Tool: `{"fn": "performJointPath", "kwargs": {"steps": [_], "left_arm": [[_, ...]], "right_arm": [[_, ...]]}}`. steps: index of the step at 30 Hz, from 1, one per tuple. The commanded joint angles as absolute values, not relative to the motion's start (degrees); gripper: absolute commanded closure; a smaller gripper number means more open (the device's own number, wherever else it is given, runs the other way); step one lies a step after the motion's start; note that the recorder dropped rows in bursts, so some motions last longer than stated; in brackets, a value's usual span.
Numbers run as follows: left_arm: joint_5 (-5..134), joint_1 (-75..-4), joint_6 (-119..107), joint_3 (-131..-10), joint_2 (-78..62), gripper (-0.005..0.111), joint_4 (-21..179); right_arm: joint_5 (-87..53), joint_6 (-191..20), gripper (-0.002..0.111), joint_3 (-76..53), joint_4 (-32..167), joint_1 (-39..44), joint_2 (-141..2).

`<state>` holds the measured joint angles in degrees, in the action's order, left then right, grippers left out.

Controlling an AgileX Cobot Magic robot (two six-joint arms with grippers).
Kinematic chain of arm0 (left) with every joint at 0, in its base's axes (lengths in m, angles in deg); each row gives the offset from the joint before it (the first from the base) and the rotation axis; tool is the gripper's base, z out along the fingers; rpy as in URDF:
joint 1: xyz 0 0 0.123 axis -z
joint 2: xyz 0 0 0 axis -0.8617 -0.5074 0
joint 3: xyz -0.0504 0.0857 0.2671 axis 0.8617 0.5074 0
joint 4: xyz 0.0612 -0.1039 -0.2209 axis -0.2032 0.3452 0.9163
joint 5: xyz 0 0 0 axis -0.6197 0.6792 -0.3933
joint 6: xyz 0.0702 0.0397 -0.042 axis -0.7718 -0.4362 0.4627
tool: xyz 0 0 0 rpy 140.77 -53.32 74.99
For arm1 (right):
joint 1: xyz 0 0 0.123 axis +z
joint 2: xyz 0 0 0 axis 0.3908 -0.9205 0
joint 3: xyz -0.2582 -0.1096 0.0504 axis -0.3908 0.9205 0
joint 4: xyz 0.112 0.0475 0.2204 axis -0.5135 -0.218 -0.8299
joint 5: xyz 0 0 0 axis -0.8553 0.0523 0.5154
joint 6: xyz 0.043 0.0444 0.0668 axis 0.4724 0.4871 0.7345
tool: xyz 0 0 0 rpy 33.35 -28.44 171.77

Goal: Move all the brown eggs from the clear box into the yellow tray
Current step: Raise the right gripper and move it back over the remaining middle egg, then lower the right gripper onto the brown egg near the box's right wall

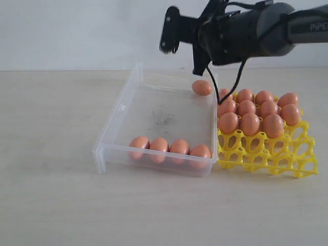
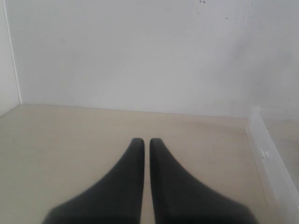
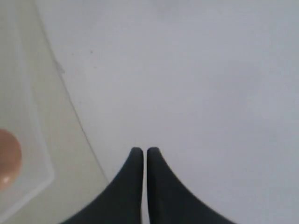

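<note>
The clear box (image 1: pixel 117 120) lies mid-table. Several brown eggs (image 1: pixel 169 148) line its front wall, and one more egg (image 1: pixel 202 87) rests in its far right corner. Just right of the box, the yellow tray (image 1: pixel 266 154) has several eggs (image 1: pixel 249 123) in its back rows, with bare front cups. My right gripper (image 1: pixel 168 36) hangs shut and empty high above the box's far side. In the right wrist view its tips (image 3: pixel 141 150) face the wall, with the corner egg (image 3: pixel 8 161) at the edge. My left gripper (image 2: pixel 145 140) is shut, empty, high over bare table beside the box wall (image 2: pixel 266 154).
A white wall stands behind the table. Light wooden tabletop (image 1: pixel 51 154) stretches left of the box and in front of it. The right arm's black cable (image 1: pixel 228 95) dangles near the tray's back eggs.
</note>
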<state>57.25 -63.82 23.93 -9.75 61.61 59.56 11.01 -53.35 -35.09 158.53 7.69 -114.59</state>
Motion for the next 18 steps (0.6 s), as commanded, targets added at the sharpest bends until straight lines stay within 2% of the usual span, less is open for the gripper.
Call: {"fn": "performJointPath", "kwargs": {"steps": [1,3,5,7,11,13,15,18], "left_arm": [[57.13,-63.5,23.97,-9.58,61.8,0.103,59.66],[57.13,-63.5,23.97,-9.58,61.8,0.103,59.66],[57.13,-63.5,23.97,-9.58,61.8,0.103,59.66],[57.13,-63.5,23.97,-9.58,61.8,0.103,59.66],[57.13,-63.5,23.97,-9.58,61.8,0.103,59.66],[57.13,-63.5,23.97,-9.58,61.8,0.103,59.66],[57.13,-63.5,23.97,-9.58,61.8,0.103,59.66],[57.13,-63.5,23.97,-9.58,61.8,0.103,59.66]], "right_arm": [[15.68,-81.56,0.109,-47.46,107.29,4.42,-114.55],[24.93,-101.15,0.109,-53.71,76.53,1.87,-115.87],[39.93,-110.43,0.109,-61.35,59.61,-0.77,-118.66],[52.15,-110.33,0.109,-68.93,57.81,-2.04,-122.05],[53.38,-107.17,0.103,-76.69,62.97,-2.43,-128.32],[53.38,-107.55,0.092,-78.03,61.93,-2.43,-130.26],[53.38,-108.31,0.072,-78.14,61.01,-2.43,-132.01],[48.2,-105.5,0.051,-78.14,63.66,-2.43,-134.7]]}}
